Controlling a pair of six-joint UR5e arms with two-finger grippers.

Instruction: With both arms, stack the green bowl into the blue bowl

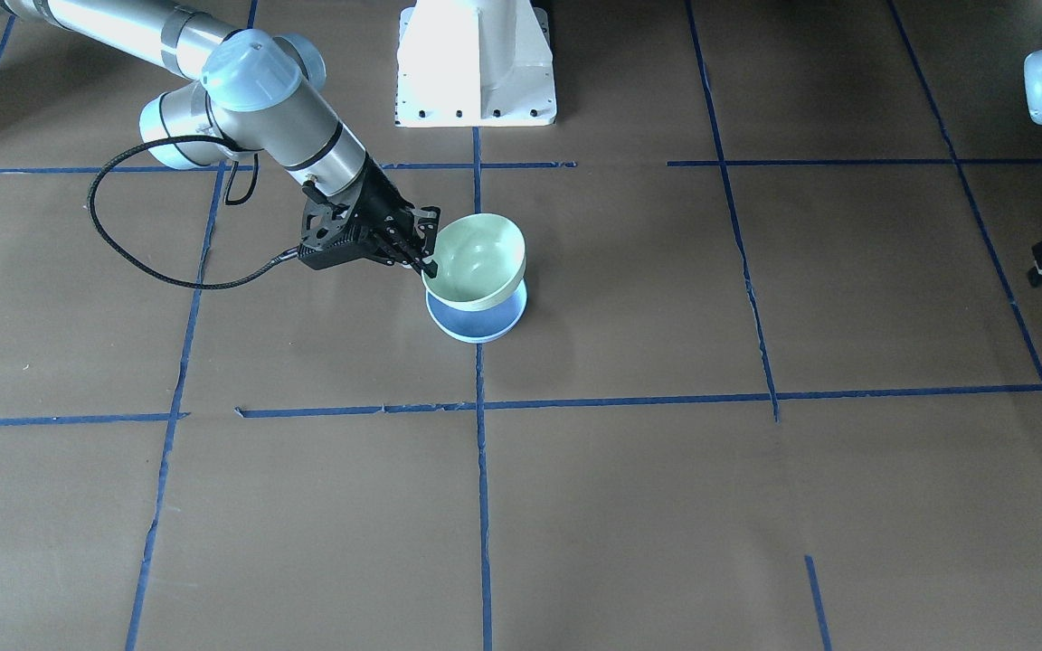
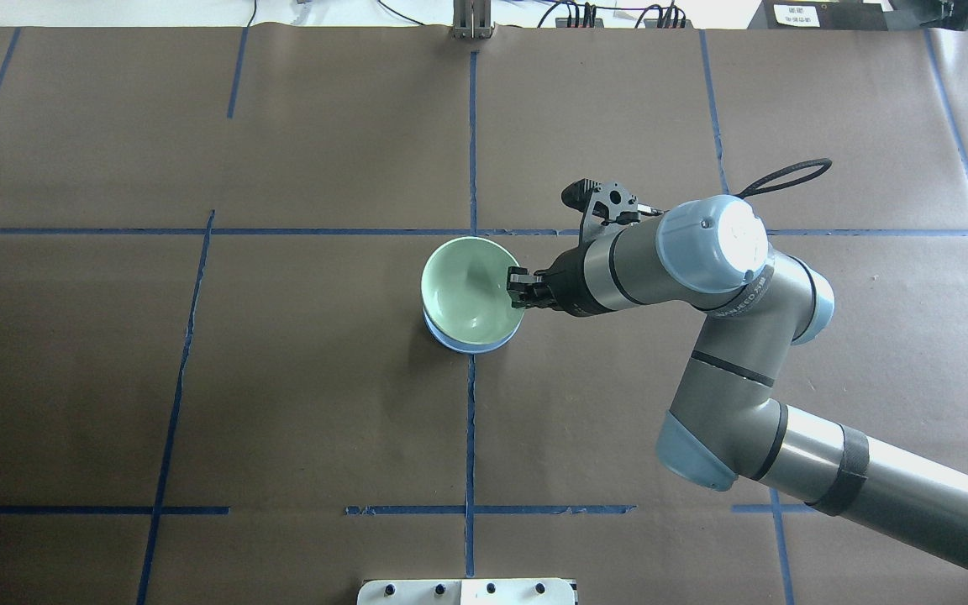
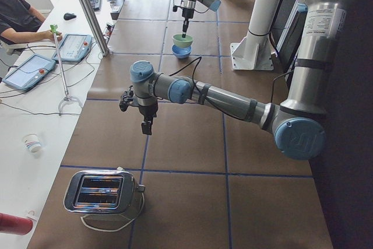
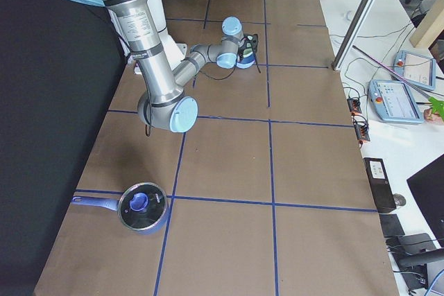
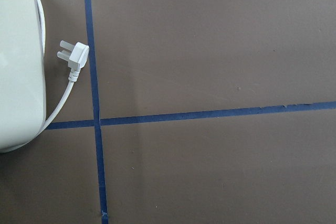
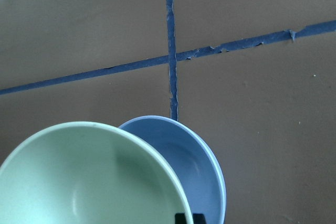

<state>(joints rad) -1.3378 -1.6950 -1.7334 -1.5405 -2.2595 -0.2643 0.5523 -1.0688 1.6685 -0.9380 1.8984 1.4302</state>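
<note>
Firstly, front-facing view: right claw [image 1: 429, 264] is clamped on the rim of the green bowl [image 1: 478, 258], held over the blue bowl [image 1: 478, 327] at mid-tabletop [image 1: 666, 506]. Overhead: green covers most of blue. Left side view: left claw [image 3: 146, 125] hangs well apart; whether wide or narrow, cannot tell.

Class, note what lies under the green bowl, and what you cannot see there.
Under the green bowl lies the blue bowl. Part of its rim and inner wall show; the rest is covered by the green bowl, which the right hand grips.
</note>
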